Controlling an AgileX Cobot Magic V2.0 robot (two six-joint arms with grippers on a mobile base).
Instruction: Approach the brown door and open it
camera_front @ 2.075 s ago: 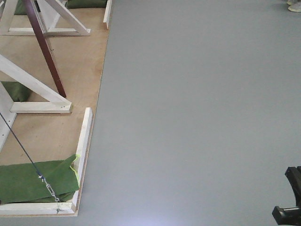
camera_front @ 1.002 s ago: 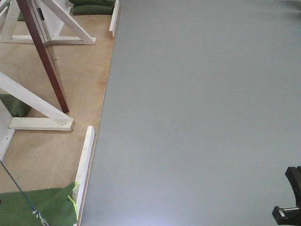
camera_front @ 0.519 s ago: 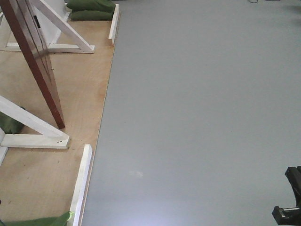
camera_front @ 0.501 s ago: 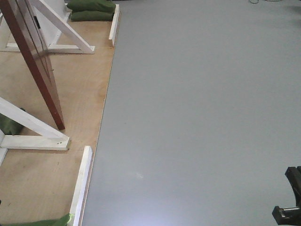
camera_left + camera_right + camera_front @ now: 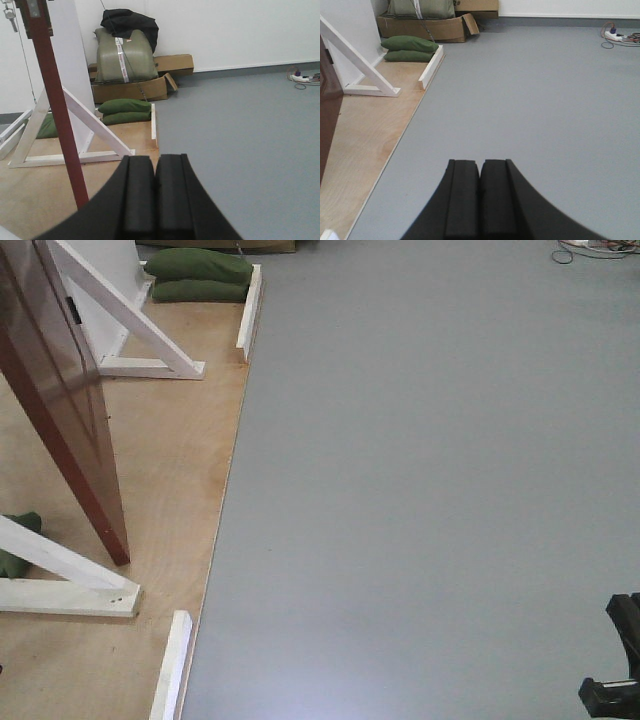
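The brown door stands on a plywood platform at the left of the front view, seen from its edge side. In the left wrist view the door's edge rises at the left, with a metal latch plate at the top. A sliver of the door shows at the left of the right wrist view. My left gripper is shut and empty, held over the floor right of the door. My right gripper is shut and empty over the grey floor. A black part of the right arm shows at bottom right.
White wooden braces and a lower brace hold the door frame. Green sandbags lie at the platform's far end. White kerb strips edge the platform. A cardboard box with a grey bag stands by the wall. Cables lie far right.
The view has moved forward along the platform. The door has grown larger and closer at the left; the near green sandbag and the steel cable have dropped out of view.
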